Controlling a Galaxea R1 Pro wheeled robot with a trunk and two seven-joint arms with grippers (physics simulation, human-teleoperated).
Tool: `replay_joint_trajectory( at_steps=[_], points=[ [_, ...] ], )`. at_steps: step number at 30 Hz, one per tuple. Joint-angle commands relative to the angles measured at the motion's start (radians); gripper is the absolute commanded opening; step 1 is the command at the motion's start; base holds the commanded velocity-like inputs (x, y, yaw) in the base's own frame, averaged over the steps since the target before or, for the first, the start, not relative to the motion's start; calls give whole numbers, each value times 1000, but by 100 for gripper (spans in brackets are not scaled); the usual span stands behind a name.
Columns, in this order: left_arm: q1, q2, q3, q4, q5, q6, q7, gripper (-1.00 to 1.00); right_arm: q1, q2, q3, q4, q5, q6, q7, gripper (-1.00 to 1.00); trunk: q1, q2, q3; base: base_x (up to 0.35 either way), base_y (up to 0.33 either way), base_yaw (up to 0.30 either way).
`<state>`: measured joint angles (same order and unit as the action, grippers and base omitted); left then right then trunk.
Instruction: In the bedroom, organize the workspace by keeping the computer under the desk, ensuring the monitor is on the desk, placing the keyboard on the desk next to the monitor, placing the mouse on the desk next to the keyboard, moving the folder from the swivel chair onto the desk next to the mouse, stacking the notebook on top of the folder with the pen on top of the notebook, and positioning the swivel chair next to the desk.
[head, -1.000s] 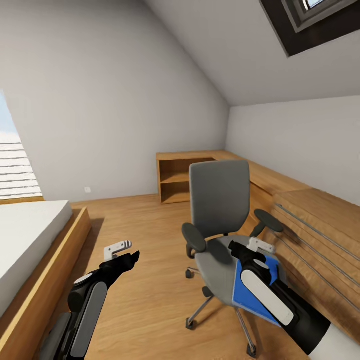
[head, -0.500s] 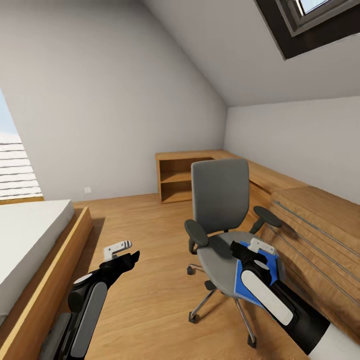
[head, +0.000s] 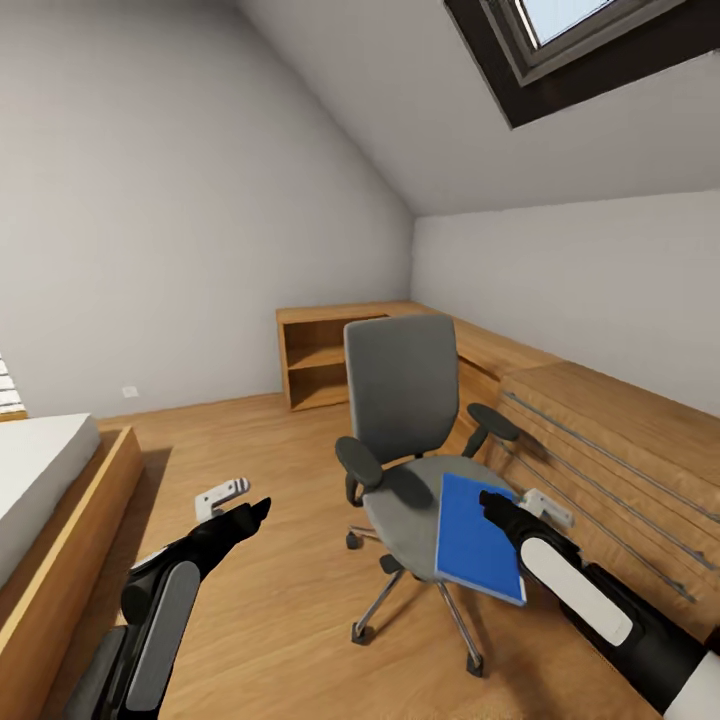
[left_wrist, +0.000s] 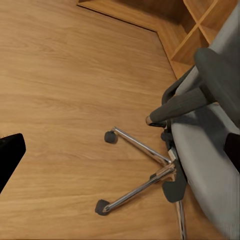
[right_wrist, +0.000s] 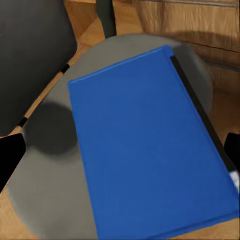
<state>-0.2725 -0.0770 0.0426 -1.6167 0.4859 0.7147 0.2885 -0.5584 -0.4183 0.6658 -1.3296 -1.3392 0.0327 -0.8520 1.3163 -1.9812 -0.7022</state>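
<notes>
Head view: folder (head: 474, 541) is lying on chair (head: 405, 400) seat; right end effector (head: 520, 505) is hovering beside it, spread wide; left end effector (head: 232, 498) is hanging wide over floor (head: 260, 600).

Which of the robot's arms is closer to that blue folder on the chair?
The right. Its right gripper hovers at the blue folder on the chair; the left gripper hangs over bare floor, well aside.

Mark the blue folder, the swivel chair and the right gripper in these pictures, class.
folder (right_wrist: 145, 145), right wrist view, middle of its blue cover.
swivel chair (head: 400, 385), head view, centre of the grey backrest.
right gripper (head: 500, 506), head view, between its black fingertips.
</notes>
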Motion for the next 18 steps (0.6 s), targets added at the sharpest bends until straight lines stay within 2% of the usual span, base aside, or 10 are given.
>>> replay_joint_trajectory(
  at_steps=[1,4,7,8,9,12,14,16,17,18],
  points=[
    [-1,-1,11,-2,15,4,8,100,-2,-21,3,11,-50,-6,35,100,4,-8,-3,0,0,-261],
    [-1,1,26,0,19,5,9,100,-2,-76,3,55,-185,-18,173,100,15,-29,-10,0,0,-262],
    [-1,1,30,0,20,5,9,100,-2,-120,3,113,-265,-21,303,100,27,-50,-17,0,0,-262],
    [-1,1,31,0,21,5,10,100,-2,-137,3,141,-298,-21,362,100,31,-57,-20,0,0,-262],
    [-1,1,32,1,22,5,10,100,-2,-165,2,190,-357,-20,466,100,35,-64,-22,0,0,-240],
    [-1,0,32,4,23,5,12,100,-2,-195,3,249,-415,-20,607,100,46,-85,-30,0,0,-97],
    [-1,0,32,4,23,5,12,100,-2,-196,3,259,-417,-20,639,100,54,-99,-37,0,0,-9],
    [-1,0,32,4,23,5,12,100,-2,-196,5,348,-421,-14,784,100,61,-113,-43,0,0,-2],
    [-1,-1,33,4,23,5,12,100,-2,-193,6,442,-453,35,959,100,65,-120,-46,0,0,0],
    [-1,-1,33,4,23,5,12,100,-2,-192,7,457,-471,54,1000,100,69,-127,-49,0,0,0]
  ],
)
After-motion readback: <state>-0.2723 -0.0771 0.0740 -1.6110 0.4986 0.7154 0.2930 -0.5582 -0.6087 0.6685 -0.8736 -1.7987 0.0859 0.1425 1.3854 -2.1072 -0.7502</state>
